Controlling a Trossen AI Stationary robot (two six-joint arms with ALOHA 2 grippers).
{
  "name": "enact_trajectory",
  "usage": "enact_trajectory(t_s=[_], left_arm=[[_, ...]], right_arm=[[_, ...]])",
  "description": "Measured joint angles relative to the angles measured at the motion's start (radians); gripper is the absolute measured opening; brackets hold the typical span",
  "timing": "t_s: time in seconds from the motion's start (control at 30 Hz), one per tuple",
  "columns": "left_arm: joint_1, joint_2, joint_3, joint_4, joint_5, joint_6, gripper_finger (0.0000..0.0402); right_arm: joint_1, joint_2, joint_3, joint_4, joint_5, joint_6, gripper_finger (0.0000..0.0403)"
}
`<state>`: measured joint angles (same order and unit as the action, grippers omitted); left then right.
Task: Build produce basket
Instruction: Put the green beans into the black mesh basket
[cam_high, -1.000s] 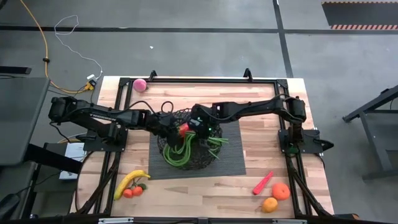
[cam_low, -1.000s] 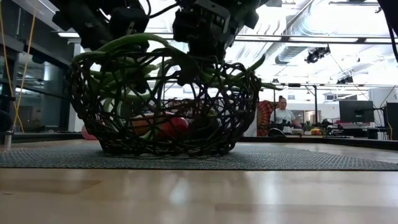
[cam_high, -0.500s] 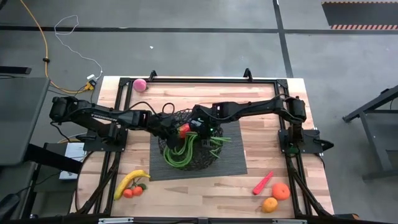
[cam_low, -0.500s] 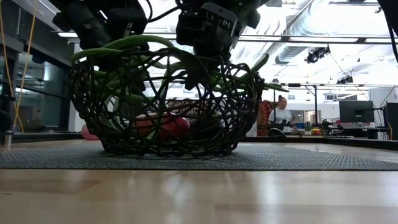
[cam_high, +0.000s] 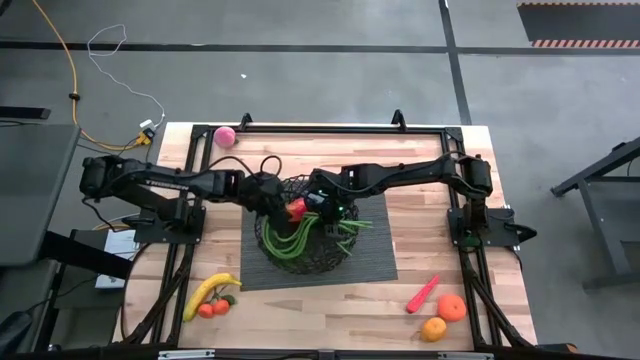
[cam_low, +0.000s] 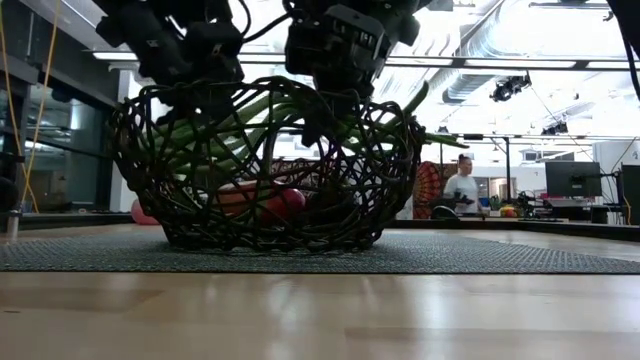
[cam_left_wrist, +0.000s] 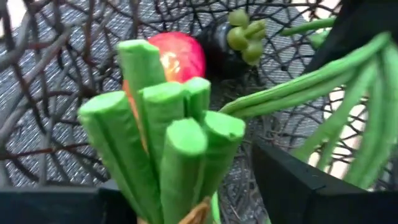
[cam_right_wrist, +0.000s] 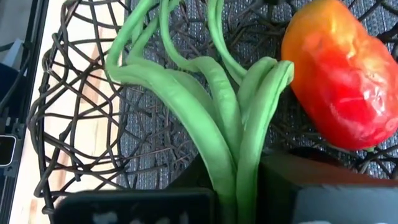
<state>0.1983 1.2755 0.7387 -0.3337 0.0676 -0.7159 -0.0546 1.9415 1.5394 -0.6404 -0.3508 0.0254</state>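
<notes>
The black wire-mesh basket (cam_high: 300, 238) stands on the dark ribbed mat (cam_high: 370, 262). It holds a red-orange mango (cam_high: 297, 208), a dark green piece (cam_left_wrist: 244, 32) and long green beans (cam_high: 292, 245). My left gripper (cam_high: 277, 204) and my right gripper (cam_high: 321, 207) are both over the basket's far half, the left opening around the beans, the right shut on them. The low view shows the left gripper (cam_low: 200, 65) and the right gripper (cam_low: 335, 60) dipping past the basket's rim (cam_low: 260, 90). My left gripper, opening, has the bundle of beans just below its cut ends (cam_left_wrist: 168, 155) between its two fingers (cam_left_wrist: 298, 186). The cut ends stick out past the fingers toward the mango. My right gripper pinches several bean strands side by side (cam_right_wrist: 239, 168) between its fingers (cam_right_wrist: 323, 186), slanting down from above. The strands run on in loops over the basket's mesh floor (cam_right_wrist: 93, 124).
A banana (cam_high: 210, 290) and small tomatoes (cam_high: 213, 308) lie at the near left. A red chili (cam_high: 423, 293) and two oranges (cam_high: 452, 306) (cam_high: 434, 328) lie at the near right. A pink ball (cam_high: 226, 136) sits at the far left corner.
My left gripper has begun to open. The arch of beans that stood above the rim has sunk and now lies below the rim. My right gripper has kept its place.
</notes>
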Motion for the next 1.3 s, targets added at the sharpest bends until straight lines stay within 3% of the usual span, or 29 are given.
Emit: enact_trajectory(t_s=[0.33, 0.7, 1.07, 1.3], left_arm=[[0.050, 0.000, 0.041, -0.018, 0.112, 0.089, 0.0218], [0.048, 0.000, 0.152, -0.197, 0.001, 0.257, 0.0221], [-0.013, -0.017, 0.228, -0.196, 0.000, 0.286, 0.0221], [-0.040, -0.017, 0.308, -0.316, -0.010, 0.359, 0.0221]], right_arm=[[0.000, 0.000, 0.000, -0.045, 0.000, -0.003, 0.0000], [0.002, -0.001, 0.001, -0.056, 0.000, 0.011, 0.0000], [0.002, -0.001, 0.001, -0.088, -0.001, 0.011, 0.0000], [0.002, -0.002, 0.001, -0.098, 0.000, 0.011, 0.0000]])
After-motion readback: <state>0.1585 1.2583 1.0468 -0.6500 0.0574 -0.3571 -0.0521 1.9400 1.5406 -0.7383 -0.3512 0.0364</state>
